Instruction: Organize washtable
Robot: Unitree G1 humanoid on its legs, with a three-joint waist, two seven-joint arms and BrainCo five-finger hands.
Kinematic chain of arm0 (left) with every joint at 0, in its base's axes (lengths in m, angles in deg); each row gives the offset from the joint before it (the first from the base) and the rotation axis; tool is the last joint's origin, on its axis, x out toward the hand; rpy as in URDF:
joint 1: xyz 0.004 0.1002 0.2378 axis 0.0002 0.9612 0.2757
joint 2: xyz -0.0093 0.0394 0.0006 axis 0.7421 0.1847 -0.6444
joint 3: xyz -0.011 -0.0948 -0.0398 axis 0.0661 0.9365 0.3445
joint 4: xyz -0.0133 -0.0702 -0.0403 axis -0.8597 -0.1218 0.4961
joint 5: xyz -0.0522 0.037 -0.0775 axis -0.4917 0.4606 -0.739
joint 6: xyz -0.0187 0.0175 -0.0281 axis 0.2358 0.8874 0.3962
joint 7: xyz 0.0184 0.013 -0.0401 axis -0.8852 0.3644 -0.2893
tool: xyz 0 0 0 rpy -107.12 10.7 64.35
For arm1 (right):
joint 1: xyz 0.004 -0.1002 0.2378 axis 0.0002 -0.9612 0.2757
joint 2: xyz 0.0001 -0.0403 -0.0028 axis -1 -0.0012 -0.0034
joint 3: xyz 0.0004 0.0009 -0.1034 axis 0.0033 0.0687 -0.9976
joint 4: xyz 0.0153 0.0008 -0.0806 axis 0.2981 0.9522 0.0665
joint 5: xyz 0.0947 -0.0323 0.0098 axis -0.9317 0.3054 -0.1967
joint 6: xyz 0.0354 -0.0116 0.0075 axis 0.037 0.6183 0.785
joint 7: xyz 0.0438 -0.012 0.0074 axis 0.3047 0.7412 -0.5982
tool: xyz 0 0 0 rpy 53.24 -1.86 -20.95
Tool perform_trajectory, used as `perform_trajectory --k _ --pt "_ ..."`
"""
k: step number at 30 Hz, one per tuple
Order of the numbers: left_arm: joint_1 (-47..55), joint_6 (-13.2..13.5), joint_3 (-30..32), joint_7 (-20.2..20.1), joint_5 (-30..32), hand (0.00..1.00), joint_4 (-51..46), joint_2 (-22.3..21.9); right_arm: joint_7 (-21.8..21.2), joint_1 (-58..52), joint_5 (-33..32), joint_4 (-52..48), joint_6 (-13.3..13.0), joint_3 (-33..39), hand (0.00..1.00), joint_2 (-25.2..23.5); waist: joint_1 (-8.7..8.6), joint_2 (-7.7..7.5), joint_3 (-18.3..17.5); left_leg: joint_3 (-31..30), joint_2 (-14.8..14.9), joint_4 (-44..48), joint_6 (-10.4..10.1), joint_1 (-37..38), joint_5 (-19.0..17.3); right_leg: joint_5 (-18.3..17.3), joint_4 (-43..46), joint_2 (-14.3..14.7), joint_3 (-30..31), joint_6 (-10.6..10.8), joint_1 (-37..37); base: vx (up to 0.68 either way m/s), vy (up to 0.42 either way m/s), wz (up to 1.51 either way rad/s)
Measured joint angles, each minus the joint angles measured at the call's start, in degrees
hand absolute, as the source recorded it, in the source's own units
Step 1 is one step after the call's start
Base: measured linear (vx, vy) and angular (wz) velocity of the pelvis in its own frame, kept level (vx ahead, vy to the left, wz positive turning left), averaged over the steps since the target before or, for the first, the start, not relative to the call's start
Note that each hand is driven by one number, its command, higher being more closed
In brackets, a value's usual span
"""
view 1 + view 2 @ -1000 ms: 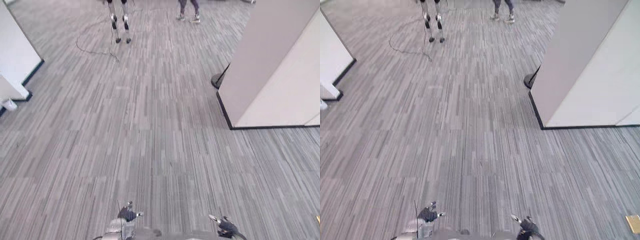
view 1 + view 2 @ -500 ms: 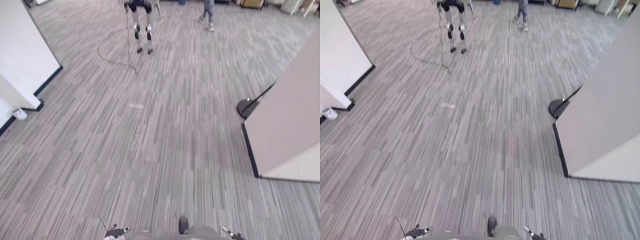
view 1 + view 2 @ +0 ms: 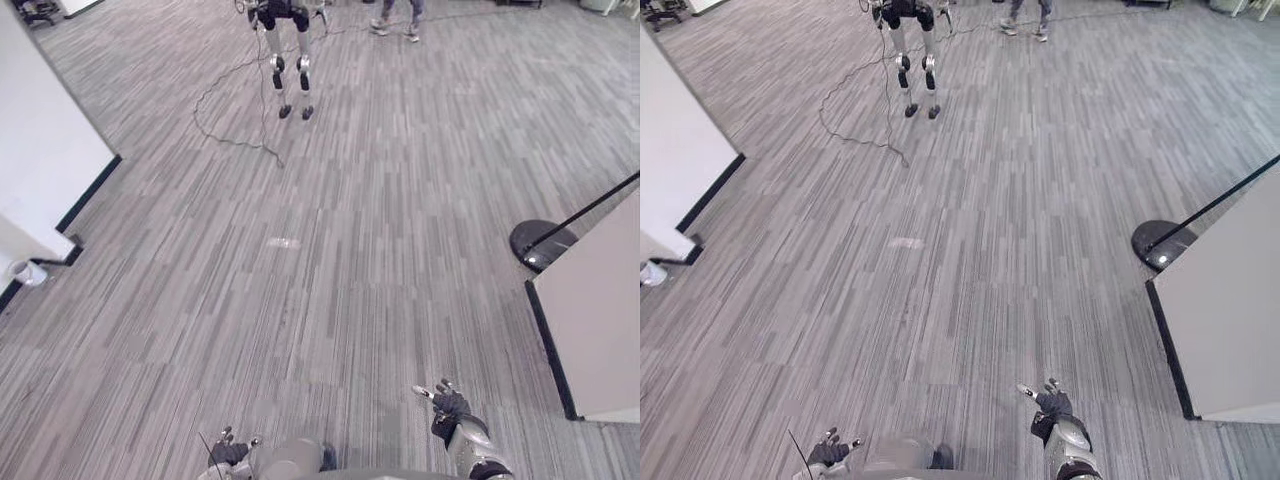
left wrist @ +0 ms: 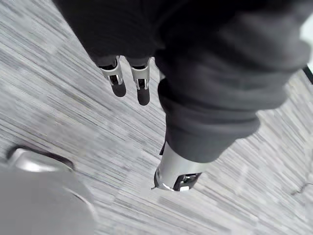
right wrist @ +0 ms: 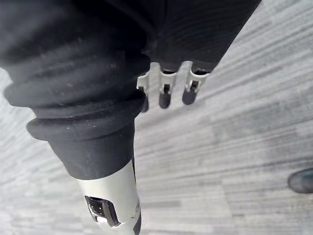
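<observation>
Left robot hand point(image 3: 229, 454) and right robot hand point(image 3: 449, 407), fingers relaxed apart and empty, above grey carpet floor point(image 3: 330, 250), left of a white partition point(image 3: 600, 320).

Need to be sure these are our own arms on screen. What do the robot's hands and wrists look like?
Both match: the left hand and right hand have silver fingers with dark rounded tips and a thicker silver thumb. A dark ribbed cover wraps the back of each hand and the wrist; the right forearm behind it is silver-grey.
</observation>
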Motion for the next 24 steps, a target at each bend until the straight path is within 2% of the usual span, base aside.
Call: perform_trajectory --k 1,2,3,4,5,6,8,9,10,11,12,14,15,16,17,18,19,20,21,22,23,24 --pt "-0.4 0.0 0.0 0.0 -0.3 0.00 0.0 0.1 0.0 -0.3 0.0 0.0 0.0 0.1 0.00 0.0 -0.16 -0.16 0.2 -0.4 0.0 -0.6 -0.1 1.1 -0.3 -0.1 2.1 0.0 -1.5 0.0 -1.0 0.42 -0.033 0.29" --pt "-0.9 -0.1 -0.1 0.1 -0.6 0.00 0.1 0.4 0.0 -2.2 0.0 -0.3 0.0 0.9 0.00 0.1 -0.80 -0.29 0.2 -2.5 0.1 -2.5 0.0 4.9 -1.3 -1.5 6.0 0.0 -8.2 -2.0 -3.9 0.40 -0.085 0.59" --pt "-1.9 -0.1 -0.8 0.1 -0.5 0.00 0.7 1.1 0.0 -4.6 0.0 -0.3 0.1 1.8 0.00 0.2 -1.84 -0.04 0.6 -5.1 0.6 -5.1 0.5 9.0 -2.4 -3.8 5.1 0.3 -13.6 -6.6 -6.1 0.42 -0.102 0.76" --pt "-2.5 -0.1 -1.5 0.2 -0.5 0.00 1.4 1.7 0.0 -5.7 0.0 -0.3 0.3 2.5 0.00 0.2 -2.45 -0.17 0.6 -6.1 1.2 -6.4 0.4 11.0 -2.5 -5.0 2.5 0.8 -15.5 -8.7 -7.0 0.43 -0.138 1.02" --pt "-3.8 -0.3 -1.8 0.3 -0.3 0.00 2.4 2.5 0.5 -7.3 0.0 -0.4 0.4 3.9 0.00 0.5 -3.90 -0.41 0.5 -8.5 2.6 -8.3 -0.2 13.7 -3.1 -6.3 -4.2 1.7 -17.1 -11.0 -9.9 0.45 -0.160 1.06" --pt "-5.3 -0.5 -1.6 0.4 -0.2 0.00 2.9 2.6 0.9 -7.8 0.1 -0.4 0.4 5.7 0.00 1.0 -4.66 -0.54 0.6 -10.2 3.7 -10.3 -0.9 15.5 -3.3 -5.6 -12.6 1.6 -16.7 -11.5 -14.2 0.58 -0.209 1.00" --pt "-7.2 -0.6 -1.5 0.8 1.3 0.00 3.8 3.0 1.0 -8.0 0.0 -0.4 0.4 7.1 0.00 1.8 -5.25 -1.52 0.6 -11.4 4.4 -14.7 -1.1 18.4 -3.1 0.6 -26.7 -0.2 -16.2 -10.2 -20.2 0.55 -0.208 0.55" --pt "-7.9 -0.6 -1.4 1.7 2.5 0.00 4.5 3.8 1.0 -7.5 0.0 -0.3 0.4 7.4 0.00 2.0 -6.46 -2.97 1.1 -12.1 4.5 -18.3 -1.2 21.2 -3.1 3.9 -32.4 -2.4 -16.4 -8.4 -24.3 0.61 -0.288 0.58" --pt "-8.0 -0.8 -1.0 2.0 3.1 0.00 5.1 4.8 1.0 -7.6 0.0 0.0 0.6 7.7 0.00 2.0 -7.66 -4.73 1.6 -12.2 4.3 -20.0 -1.2 24.9 -3.1 5.0 -33.8 -3.7 -15.9 -8.2 -26.8 0.65 -0.318 0.58" --pt "-7.9 -1.0 -1.0 2.4 3.1 0.00 5.7 5.4 1.0 -8.3 0.0 0.4 0.6 7.8 0.00 1.9 -7.93 -5.91 1.2 -12.4 4.1 -19.6 -1.2 26.4 -3.1 5.4 -34.1 -3.8 -15.1 -8.6 -27.1 0.75 -0.366 0.64" --pt "-8.0 -1.3 0.8 2.8 3.3 0.00 6.3 5.5 0.9 -9.1 0.2 1.3 1.2 11.0 0.00 2.0 -9.12 -5.66 -0.1 -13.7 5.8 -16.3 -2.4 27.3 -2.8 15.3 -31.6 -2.1 -13.6 -11.7 -26.8 0.83 -0.371 0.57" --pt "-8.1 -1.2 3.2 2.6 3.4 0.00 6.5 4.3 0.9 -9.0 0.0 1.6 1.4 14.1 0.00 2.1 -9.49 -3.47 -1.8 -13.3 8.8 -11.5 -7.4 25.0 0.3 19.1 -30.6 0.4 -15.4 -15.1 -26.7 0.82 -0.360 0.17" --pt "-8.3 -1.2 6.5 2.6 3.3 0.00 6.7 3.3 0.9 -7.8 -0.2 1.6 1.5 14.7 0.00 2.3 -8.94 -1.76 -2.0 -11.8 10.2 -4.6 -9.6 22.2 5.1 18.1 -30.3 3.5 -15.8 -17.7 -25.8 0.94 -0.439 -0.63" --pt "-7.7 -1.4 10.3 2.6 2.9 0.00 7.1 2.9 0.7 -6.5 -0.7 1.5 1.7 14.5 0.00 2.0 -9.10 -1.51 -2.0 -10.8 9.8 5.6 -12.6 17.6 14.4 16.6 -31.5 5.3 -14.7 -19.0 -23.2 0.79 -0.372 -0.78" --pt "-7.5 -1.4 11.4 2.7 2.7 0.00 7.3 2.8 0.7 -6.2 -1.1 1.5 1.7 14.5 0.00 2.0 -8.78 -1.50 -1.9 -10.5 9.6 11.6 -15.4 14.7 19.9 16.1 -33.3 5.9 -14.0 -19.6 -20.7 0.91 -0.376 -0.58" --pt "-7.3 -1.3 11.9 2.6 2.0 0.00 7.5 2.5 0.9 -6.1 -2.0 1.4 1.8 14.4 0.00 2.1 -8.40 -1.28 -1.0 -8.2 10.6 25.3 -15.9 9.1 17.8 15.9 -37.4 6.9 -13.1 -20.0 -14.3 0.56 -0.198 -0.40" --pt "-6.9 -1.4 11.9 2.3 1.8 0.00 7.1 2.2 1.0 -6.1 -3.3 1.6 1.7 14.0 0.00 2.1 -7.27 -1.59 -0.1 -5.9 10.8 35.6 -15.2 5.0 12.6 15.8 -40.0 7.3 -12.4 -20.2 -7.9 0.68 -0.229 -0.36" --pt "-6.3 -1.4 11.9 2.3 1.8 0.00 6.9 2.1 1.0 -6.1 -3.5 1.8 1.7 13.4 0.00 2.1 -6.80 -1.88 0.1 -4.3 10.8 38.3 -15.5 3.3 10.8 15.7 -41.1 7.3 -11.7 -20.3 -5.0 0.58 -0.130 -0.37" --pt "-5.1 -1.5 11.9 2.3 1.8 0.00 6.6 1.9 0.9 -6.1 -3.5 1.8 1.6 12.7 0.00 2.1 -6.06 -2.21 0.4 -0.1 12.1 40.3 -14.0 0.2 7.6 15.7 -43.5 7.1 -10.2 -20.3 0.9 0.56 -0.086 -0.26" --pt "-4.7 -1.5 11.9 2.3 1.8 0.00 6.6 2.0 0.9 -6.1 -3.5 1.8 1.5 12.1 0.00 2.1 -5.97 -2.16 0.6 1.6 13.3 40.1 -12.8 -1.3 6.3 15.7 -44.7 7.0 -9.5 -20.3 3.5 0.64 -0.031 -0.28" --pt "-3.8 -1.5 12.4 2.4 1.8 0.00 6.6 1.9 0.8 -5.8 -3.6 1.6 1.3 11.8 0.00 1.8 -5.80 -1.86 0.9 4.3 15.8 37.6 -11.6 -4.1 4.0 15.7 -46.4 7.1 -7.9 -20.2 7.4 0.49 0.073 -0.38" --pt "-2.7 -1.8 12.6 2.4 1.8 0.00 6.6 1.9 0.9 -4.7 -3.9 1.6 1.2 11.8 0.00 1.4 -5.56 -1.83 1.6 4.8 16.8 32.4 -11.5 -6.7 1.5 15.0 -46.9 6.8 -5.8 -19.9 10.5 0.49 0.110 -0.49"
